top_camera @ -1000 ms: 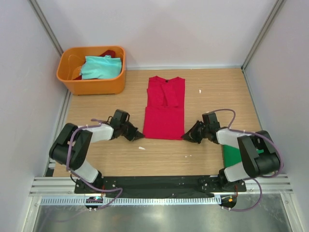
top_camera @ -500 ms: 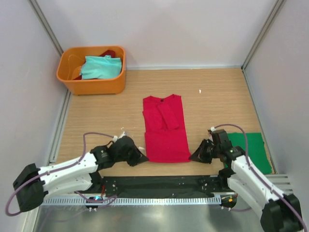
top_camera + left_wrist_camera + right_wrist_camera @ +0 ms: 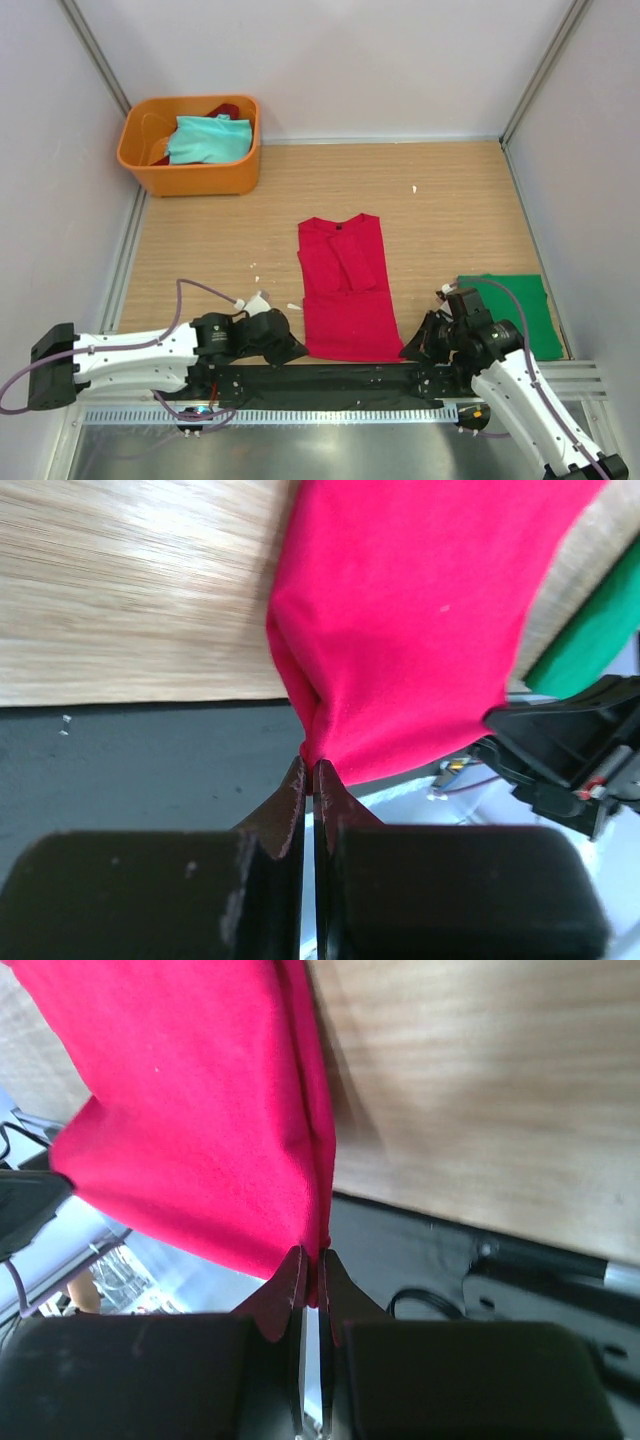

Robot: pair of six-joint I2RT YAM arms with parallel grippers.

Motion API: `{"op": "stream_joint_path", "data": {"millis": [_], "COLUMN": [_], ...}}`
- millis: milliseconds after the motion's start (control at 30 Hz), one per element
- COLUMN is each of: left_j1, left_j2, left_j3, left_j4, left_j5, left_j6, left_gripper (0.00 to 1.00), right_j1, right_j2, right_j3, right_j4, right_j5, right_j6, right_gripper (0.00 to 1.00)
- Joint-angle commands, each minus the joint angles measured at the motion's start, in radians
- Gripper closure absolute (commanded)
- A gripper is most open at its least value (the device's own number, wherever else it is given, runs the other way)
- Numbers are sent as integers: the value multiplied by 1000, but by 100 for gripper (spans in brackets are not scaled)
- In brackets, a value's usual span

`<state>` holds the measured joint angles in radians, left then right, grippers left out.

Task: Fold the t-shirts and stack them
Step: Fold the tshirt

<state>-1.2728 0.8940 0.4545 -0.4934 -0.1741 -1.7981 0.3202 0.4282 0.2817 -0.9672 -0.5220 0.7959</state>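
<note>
On the wooden table (image 3: 450, 200), 1 red t-shirt (image 3: 345, 290) lies flat at near centre, sleeves folded in. The orange bin (image 3: 190, 175) at far left holds a teal shirt (image 3: 208, 138). A folded green t-shirt (image 3: 520, 305) lies at near right. The left gripper (image 3: 311, 775) and right gripper (image 3: 311, 1260) each pinch 1 hem corner, jaws pressed together.

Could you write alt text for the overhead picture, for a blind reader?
The left gripper and right gripper each pinch a near corner of a red t-shirt lying on a wooden table. A green shirt lies right, an orange bin far left.
</note>
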Motion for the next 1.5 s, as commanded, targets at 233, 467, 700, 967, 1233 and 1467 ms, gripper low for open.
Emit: {"op": "stream_joint_path", "data": {"millis": [233, 467, 700, 967, 1233, 1467], "left_j1": [280, 642, 819, 868, 897, 921], "left_j2": [-44, 244, 549, 816, 1006, 1145], "left_j3": [297, 552, 829, 1039, 1210, 1317], "left_j4": [-269, -226, -171, -134, -96, -93], "left_j5": [-4, 260, 363, 496, 551, 530], "left_j6": [279, 653, 838, 873, 913, 939], "left_gripper": [100, 100, 100, 100, 100, 100], "right_j1": [2, -16, -72, -135, -193, -231], "right_j2": [373, 735, 992, 1150, 1273, 1426], "right_j3": [433, 669, 875, 985, 1056, 1084], "right_j4": [-73, 134, 214, 234, 277, 422], "right_j5": [54, 44, -4, -49, -90, -105], "right_j6": [-158, -161, -182, -208, -224, -227], "right_gripper": [98, 98, 98, 98, 98, 91]}}
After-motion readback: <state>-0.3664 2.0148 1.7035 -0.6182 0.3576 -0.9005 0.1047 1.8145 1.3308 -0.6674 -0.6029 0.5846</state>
